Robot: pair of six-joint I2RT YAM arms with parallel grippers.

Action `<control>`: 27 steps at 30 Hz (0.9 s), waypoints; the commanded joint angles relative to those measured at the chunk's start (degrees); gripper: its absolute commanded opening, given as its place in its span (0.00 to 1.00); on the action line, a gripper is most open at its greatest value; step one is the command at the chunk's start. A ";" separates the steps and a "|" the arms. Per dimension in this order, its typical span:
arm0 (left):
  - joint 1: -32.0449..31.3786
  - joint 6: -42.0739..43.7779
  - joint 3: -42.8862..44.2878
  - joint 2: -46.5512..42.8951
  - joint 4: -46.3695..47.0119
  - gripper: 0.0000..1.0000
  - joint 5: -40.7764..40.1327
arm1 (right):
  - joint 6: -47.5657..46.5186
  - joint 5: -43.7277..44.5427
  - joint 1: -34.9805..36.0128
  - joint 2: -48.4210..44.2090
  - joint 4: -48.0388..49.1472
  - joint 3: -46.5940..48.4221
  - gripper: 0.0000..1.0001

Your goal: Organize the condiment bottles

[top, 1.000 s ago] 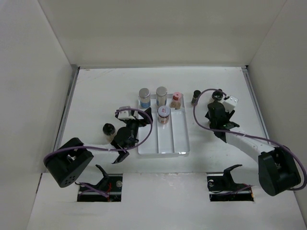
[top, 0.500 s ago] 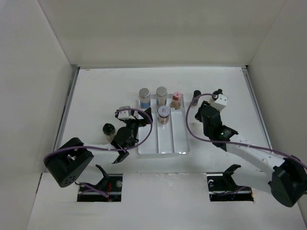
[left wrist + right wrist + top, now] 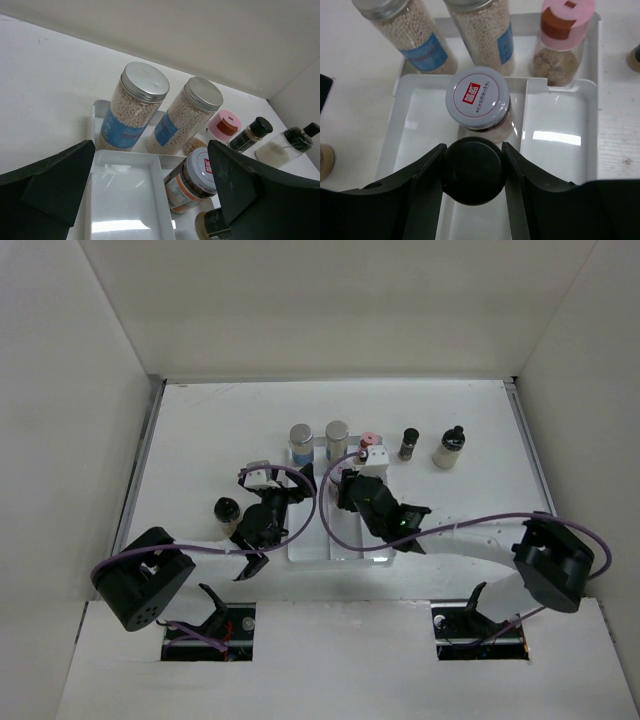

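Note:
My right gripper (image 3: 473,174) is shut on a black-capped bottle (image 3: 473,167) and holds it over the middle lane of the white divided tray (image 3: 560,150), just in front of a red-labelled, silver-lidded jar (image 3: 477,95). Two blue-labelled silver-capped jars (image 3: 417,37) (image 3: 485,30) and a pink-capped bottle (image 3: 562,37) stand along the tray's far end. In the top view my right gripper (image 3: 348,490) covers part of the tray (image 3: 308,540). My left gripper (image 3: 150,200) is open and empty at the tray's left edge (image 3: 285,502). The held bottle shows low in the left wrist view (image 3: 215,227).
A small dark bottle (image 3: 408,443) and a pale bottle with a black cap (image 3: 450,448) stand on the table right of the tray. A dark-capped jar (image 3: 226,511) stands left of my left arm. White walls close in the table on three sides.
My right arm has swung left from the table's right side to above the tray, carrying the black-capped bottle. The pale bottle it hid now shows. My left arm has not moved.

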 commanded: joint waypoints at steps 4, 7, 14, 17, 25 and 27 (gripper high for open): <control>0.34 -0.57 0.80 -0.61 2.36 1.00 -0.38 | -4.57 -0.74 1.27 8.91 7.49 5.10 0.39; -0.27 -0.57 0.45 -1.75 2.36 1.00 0.14 | -5.02 0.05 1.62 11.29 7.50 5.19 0.40; -0.01 -0.57 0.45 -1.49 2.71 1.00 0.06 | -5.28 1.81 2.94 11.12 6.62 3.87 0.67; 0.52 -0.57 0.53 -0.79 2.89 1.00 -0.29 | -4.94 1.99 3.20 8.75 5.13 3.26 0.71; 0.52 -0.57 0.27 -1.40 2.80 1.00 -0.47 | -4.49 1.47 -1.52 -7.06 0.29 -1.13 0.77; -0.09 -0.66 0.36 -1.75 2.45 1.00 -0.47 | -4.32 0.68 -8.10 -9.53 0.20 -1.58 0.79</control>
